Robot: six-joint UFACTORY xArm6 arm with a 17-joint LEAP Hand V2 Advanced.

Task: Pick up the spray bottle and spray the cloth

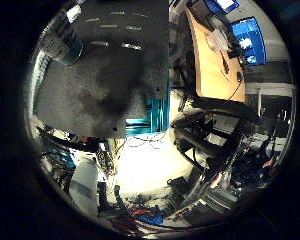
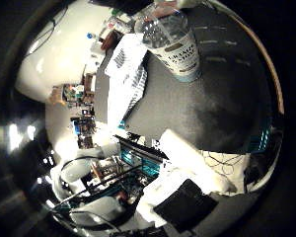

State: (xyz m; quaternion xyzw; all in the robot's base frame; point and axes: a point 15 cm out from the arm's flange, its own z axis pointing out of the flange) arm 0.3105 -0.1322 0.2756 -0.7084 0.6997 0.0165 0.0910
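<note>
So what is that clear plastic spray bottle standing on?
The clear plastic spray bottle stands upright on a dark grey mat, beside a white striped cloth. What lies beneath the mat is covered.

Palm views — shared grey table

Spray bottle cut off above the label by the view's rim, trigger unseen; cloth partly hidden behind bottle; worktop far edge lost in dark; room clutter too small to identify.

hand off the mat, a white finger and black pad showing, nothing held; curl unclear
</note>
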